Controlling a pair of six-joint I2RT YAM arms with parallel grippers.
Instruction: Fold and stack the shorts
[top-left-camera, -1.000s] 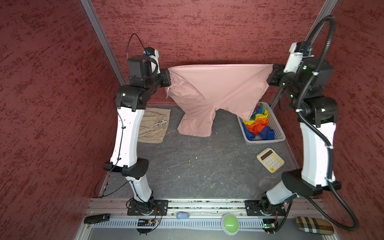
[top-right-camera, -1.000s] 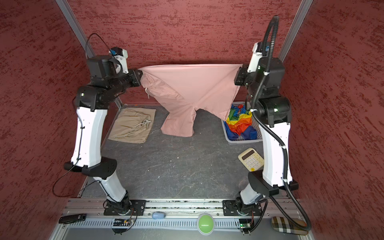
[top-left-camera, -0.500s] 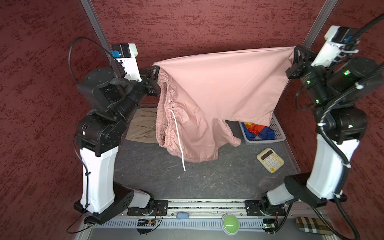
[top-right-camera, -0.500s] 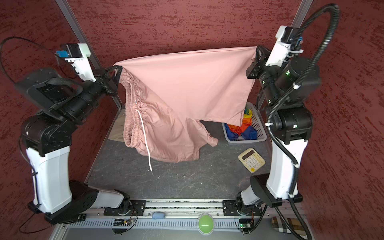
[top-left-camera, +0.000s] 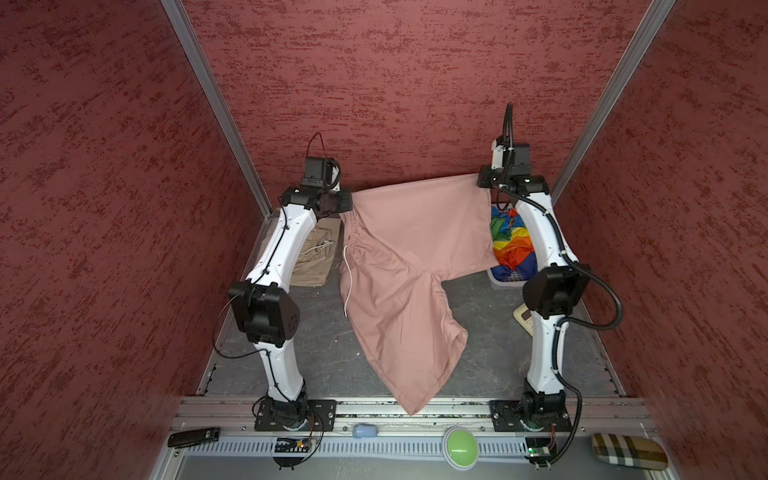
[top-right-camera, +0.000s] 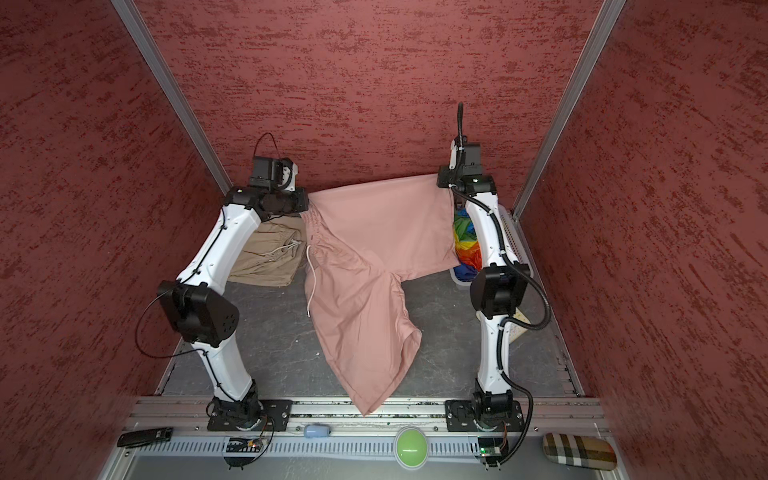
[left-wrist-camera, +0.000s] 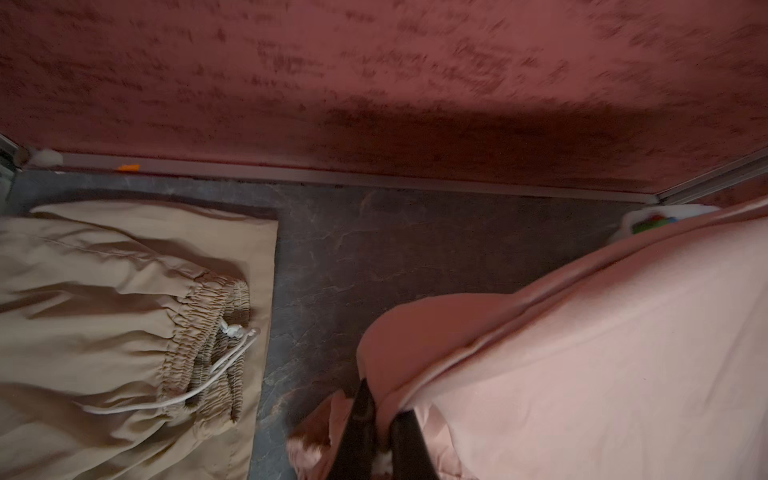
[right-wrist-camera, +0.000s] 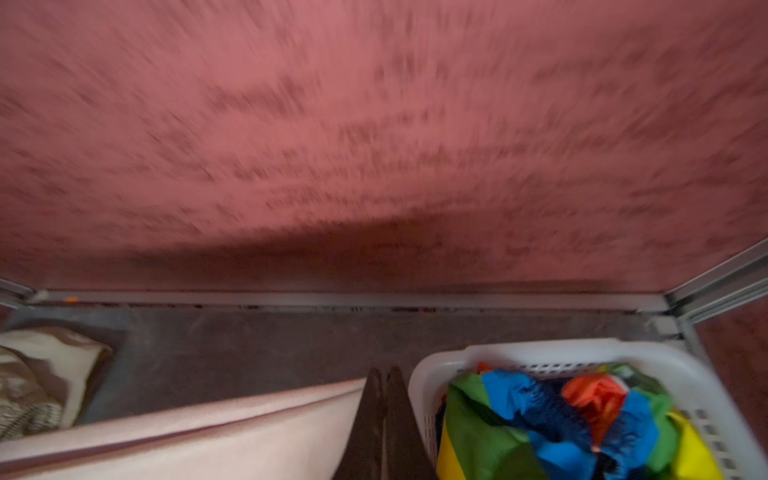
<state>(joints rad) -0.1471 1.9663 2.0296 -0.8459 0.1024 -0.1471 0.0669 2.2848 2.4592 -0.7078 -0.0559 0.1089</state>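
Dusty pink shorts stretch between my two grippers at the back of the table. My left gripper is shut on the gathered waist, seen close in the left wrist view. My right gripper is shut on a leg hem corner. The other leg lies forward, its tip over the front rail. Folded beige shorts lie at the back left, beside the left gripper. Rainbow-striped shorts sit crumpled in the white basket under the right arm.
A calculator peeks out behind the right arm's elbow. On the front ledge are a black remote, a small blue object, a green button and a plaid case. Red walls close in on three sides.
Both arms came down from a high lift to the back of the table. The pink shorts went from hanging high in the air to hanging lower, one leg flung forward.
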